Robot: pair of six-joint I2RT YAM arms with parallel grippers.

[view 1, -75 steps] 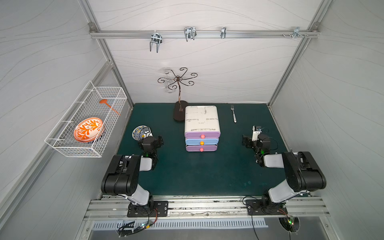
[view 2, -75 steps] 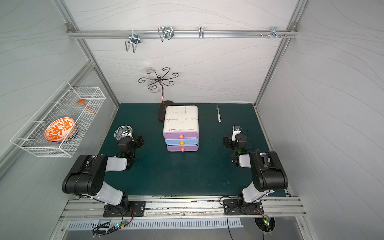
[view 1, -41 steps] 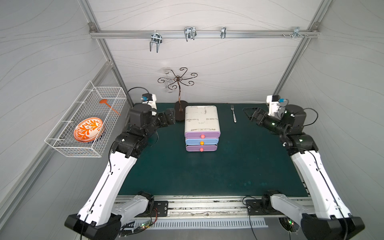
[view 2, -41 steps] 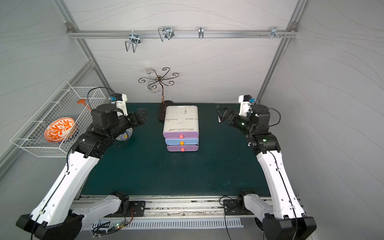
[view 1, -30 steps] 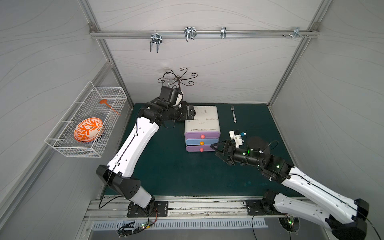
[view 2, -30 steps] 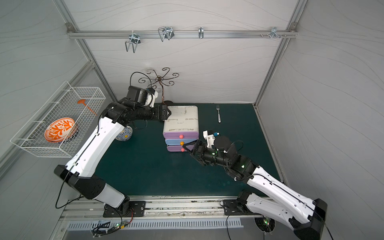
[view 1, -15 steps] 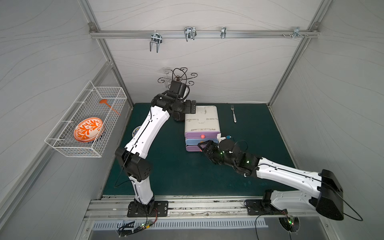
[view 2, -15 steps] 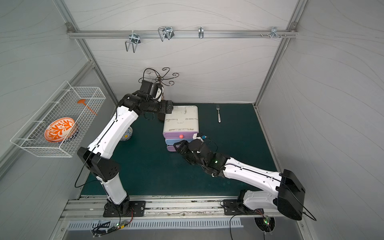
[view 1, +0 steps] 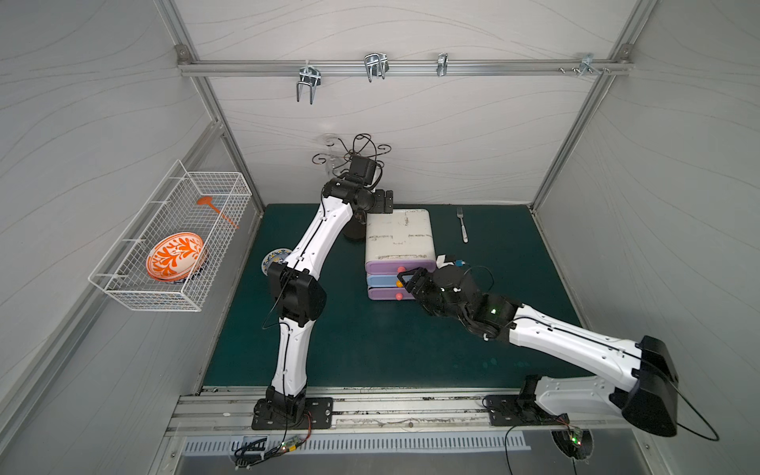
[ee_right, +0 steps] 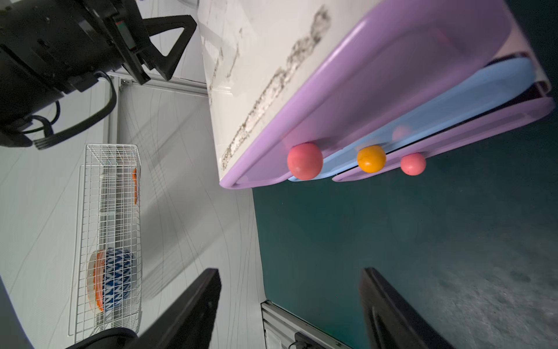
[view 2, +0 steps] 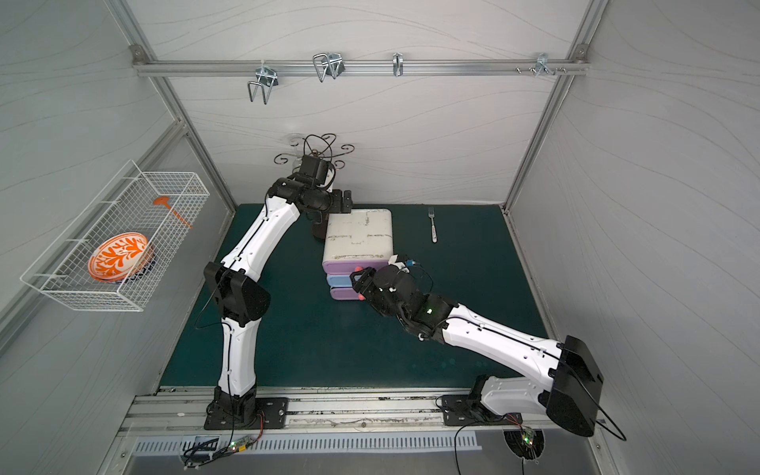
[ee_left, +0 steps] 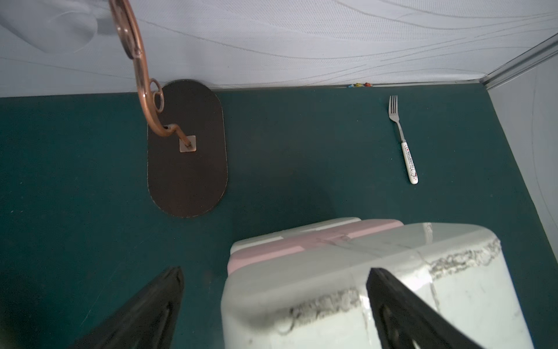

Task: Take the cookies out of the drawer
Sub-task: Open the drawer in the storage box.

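The drawer knobs [ee_right: 371,158] are faced, just ahead, by the nearer right gripper [ee_right: 289,273], open and empty; the chest's [view 1: 399,234] back corner is straddled by the wide-open, empty left gripper [ee_left: 275,272].

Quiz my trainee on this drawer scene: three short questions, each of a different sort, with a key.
1. True or false: the fork lies on top of the drawer unit.
2. Which colour is the knob of the middle drawer? A pink, B orange, C green.
3. Complete: the gripper facing the drawer unit's front, jaws open and holding nothing, is the ___ gripper.

Key: 1 false, it lies on the mat, apart from the unit; 2 B; 3 right gripper.
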